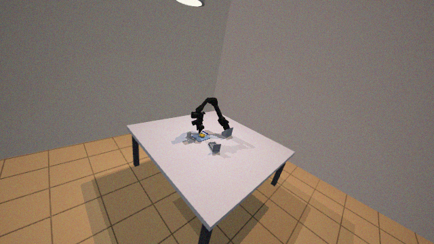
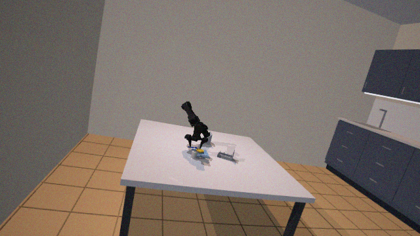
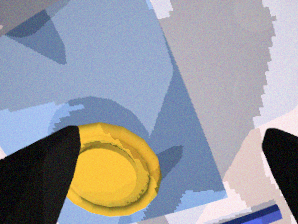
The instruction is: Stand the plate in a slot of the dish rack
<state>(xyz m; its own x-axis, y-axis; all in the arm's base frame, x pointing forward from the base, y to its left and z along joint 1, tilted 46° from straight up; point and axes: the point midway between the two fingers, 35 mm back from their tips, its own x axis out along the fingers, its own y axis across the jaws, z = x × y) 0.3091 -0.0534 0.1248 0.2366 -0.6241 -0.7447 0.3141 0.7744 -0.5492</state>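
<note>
A yellow plate [image 1: 202, 135] [image 2: 200, 151] [image 3: 107, 175] lies flat on a blue mat [image 1: 200, 139] [image 2: 207, 155] [image 3: 115, 75]. My gripper [image 1: 200, 132] [image 2: 195, 147] [image 3: 174, 136] is open and empty, pointing down just above the plate. In the wrist view the left finger overlaps the plate's left edge; the right finger is well to the right, beyond the mat's edge. The plate is off-centre, nearer the left finger. The small grey dish rack [image 1: 214, 147] [image 2: 226, 156] stands apart from the mat; its slots are too small to make out.
A blue pen-like stick [image 1: 205, 133] [image 2: 191, 147] [image 3: 250, 216] lies beside the mat near the plate. A small grey cup [image 1: 188, 134] [image 2: 193, 155] stands at the mat's other side. A grey block or panel [image 1: 228, 132] [image 2: 210, 139] stands by the arm's base.
</note>
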